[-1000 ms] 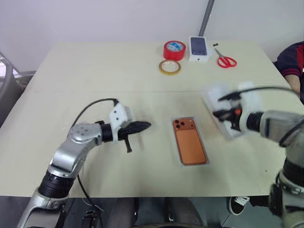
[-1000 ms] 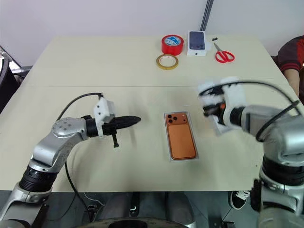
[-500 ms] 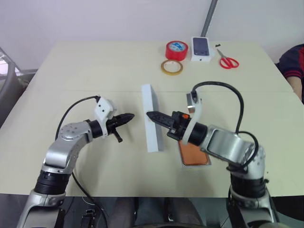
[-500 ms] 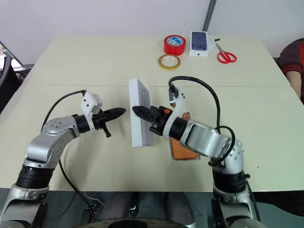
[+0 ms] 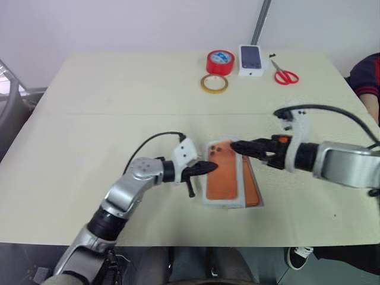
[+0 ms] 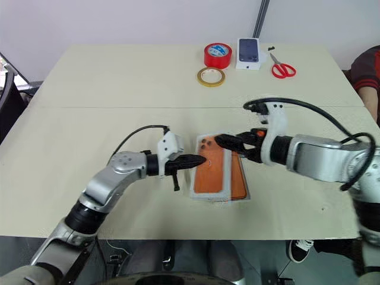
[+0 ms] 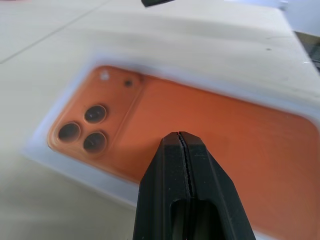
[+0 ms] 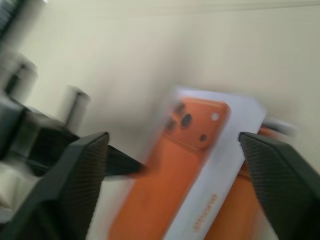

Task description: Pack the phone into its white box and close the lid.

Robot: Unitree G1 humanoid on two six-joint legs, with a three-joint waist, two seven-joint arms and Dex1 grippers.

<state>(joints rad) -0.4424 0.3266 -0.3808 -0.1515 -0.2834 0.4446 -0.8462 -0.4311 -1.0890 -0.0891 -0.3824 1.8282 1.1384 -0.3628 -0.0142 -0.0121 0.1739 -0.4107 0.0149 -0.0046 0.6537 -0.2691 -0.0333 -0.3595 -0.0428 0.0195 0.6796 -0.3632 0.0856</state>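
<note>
The table (image 5: 119,89) looks different from a moment ago. Then the lid (image 5: 222,178) stood on its edge between my two pincers. Now it lies flat, orange picture side up, on top of the box (image 6: 246,198). It sits crooked, so the box is not shut yet. The phone (image 5: 254,185) is in the box, and a strip of it peeks out on my right side. My right pincer (image 5: 240,148) has let go and is spread wide by the lid's far end. My left pincer (image 5: 209,168) is pressed together, its tip at the lid's left edge.
</note>
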